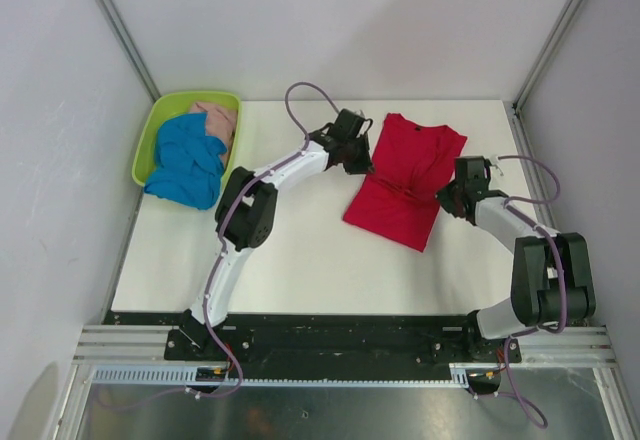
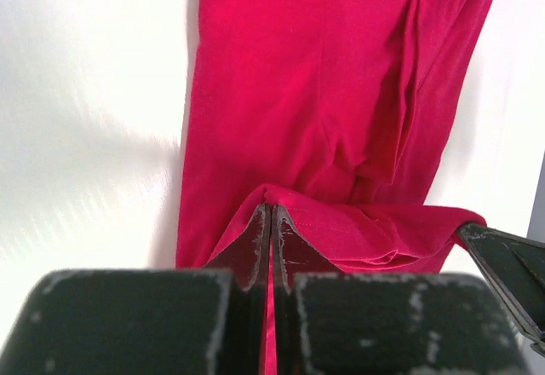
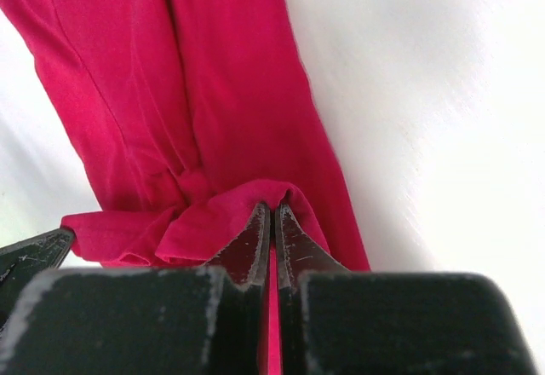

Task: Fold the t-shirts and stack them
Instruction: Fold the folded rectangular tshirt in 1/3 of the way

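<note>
The red t-shirt (image 1: 405, 175) lies on the white table, folded into a rough rectangle running from back to front. My left gripper (image 1: 367, 167) is at its left edge and is shut on a pinched fold of red cloth (image 2: 341, 222). My right gripper (image 1: 441, 198) is at the shirt's right edge, likewise shut on a raised fold (image 3: 204, 217). The two grippers face each other across the middle of the shirt. The blue t-shirt (image 1: 185, 160) and the pale pink t-shirt (image 1: 218, 120) lie crumpled in the basket.
A lime-green plastic basket (image 1: 143, 155) stands at the table's back left corner, against the left wall. Grey walls close in the back and both sides. The black rail with both arm bases (image 1: 330, 335) runs along the near edge.
</note>
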You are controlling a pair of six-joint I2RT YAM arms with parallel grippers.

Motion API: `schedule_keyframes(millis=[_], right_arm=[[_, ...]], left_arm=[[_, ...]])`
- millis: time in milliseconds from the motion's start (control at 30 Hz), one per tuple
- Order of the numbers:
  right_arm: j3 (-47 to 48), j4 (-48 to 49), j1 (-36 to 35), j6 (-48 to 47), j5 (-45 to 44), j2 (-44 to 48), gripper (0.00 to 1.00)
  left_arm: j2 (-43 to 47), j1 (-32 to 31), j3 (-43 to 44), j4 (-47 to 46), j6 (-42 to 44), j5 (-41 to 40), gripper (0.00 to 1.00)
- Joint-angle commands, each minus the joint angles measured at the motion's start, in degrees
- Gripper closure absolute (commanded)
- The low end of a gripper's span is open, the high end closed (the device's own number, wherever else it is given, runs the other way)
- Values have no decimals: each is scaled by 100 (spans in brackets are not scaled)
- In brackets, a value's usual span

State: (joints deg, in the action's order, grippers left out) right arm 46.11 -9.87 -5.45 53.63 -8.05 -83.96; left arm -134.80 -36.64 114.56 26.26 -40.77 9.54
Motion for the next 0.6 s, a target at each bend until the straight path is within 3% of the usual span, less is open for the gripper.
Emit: schedule_keyframes(millis=[0, 567], right_arm=[[323, 264, 71, -137, 12, -100, 100], [634, 347, 174, -228, 117, -641, 100]], left_arm=[[-64, 105, 427, -97, -132, -73, 100], [-452, 235, 872, -105, -132, 99, 100]])
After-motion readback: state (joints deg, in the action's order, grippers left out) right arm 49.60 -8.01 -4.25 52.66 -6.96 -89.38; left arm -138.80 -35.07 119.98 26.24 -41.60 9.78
